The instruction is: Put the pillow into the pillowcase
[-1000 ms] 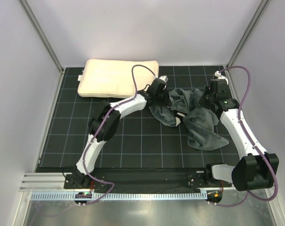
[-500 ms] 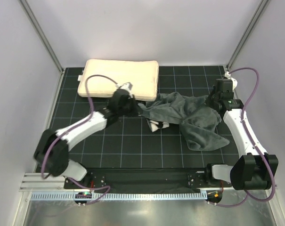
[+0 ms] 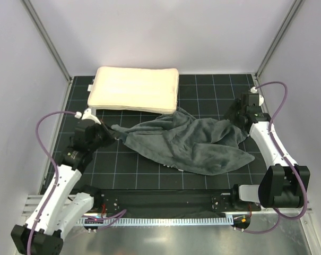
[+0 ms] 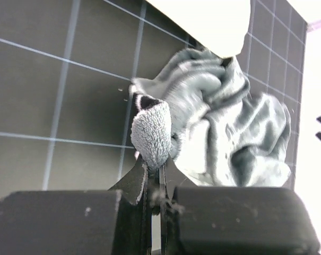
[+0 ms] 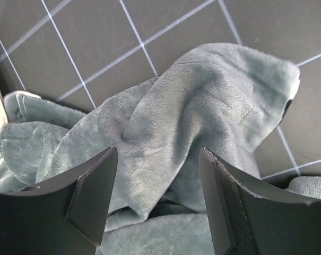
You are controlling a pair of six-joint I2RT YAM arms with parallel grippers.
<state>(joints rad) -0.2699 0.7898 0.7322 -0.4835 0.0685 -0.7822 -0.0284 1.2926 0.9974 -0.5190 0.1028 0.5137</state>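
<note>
Because our left gripper (image 4: 154, 159), clamped on its corner, had dragged the plush dark grey fabric pillowcase (image 3: 187, 141) toward the left edge, it lay spread for opening. Our right gripper (image 5: 157, 154) gaped above it, and the soft cream rectangular pillow (image 3: 135, 88) lay at the far edge.

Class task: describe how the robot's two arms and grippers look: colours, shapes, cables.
The left arm and right arm have white curved links joined by bulky black joints. A purple cable loops along each. The left gripper and right gripper have matte black, wedge-shaped fingers. No markings are legible.
</note>
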